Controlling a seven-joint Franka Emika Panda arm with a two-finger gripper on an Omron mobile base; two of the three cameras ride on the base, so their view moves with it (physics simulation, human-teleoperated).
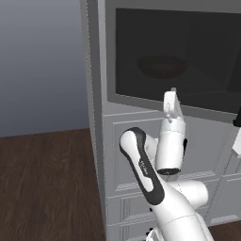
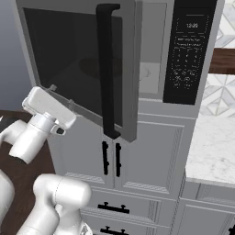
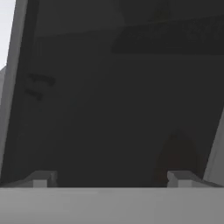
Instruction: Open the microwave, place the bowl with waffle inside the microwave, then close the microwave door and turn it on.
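Observation:
The microwave (image 2: 149, 27) is built in above grey cabinets. The microwave door (image 2: 131, 69) stands partly ajar, its long black bar handle (image 2: 108, 69) at the free edge. Through the dark glass the reddish-brown bowl (image 1: 162, 66) shows dimly inside, and in the hand view it is a faint red shape (image 3: 177, 153). My gripper (image 1: 172, 94) (image 2: 62, 94) is open, its fingertips (image 3: 41, 178) close against the outer glass near the door's lower frame, with nothing between them. The waffle is too dim to make out.
The control panel (image 2: 188, 50) sits right of the door. Grey cabinet doors with short black handles (image 2: 111, 158) are below. A marble counter (image 2: 211, 151) lies to the right and a dark wood floor (image 1: 47, 179) to the left.

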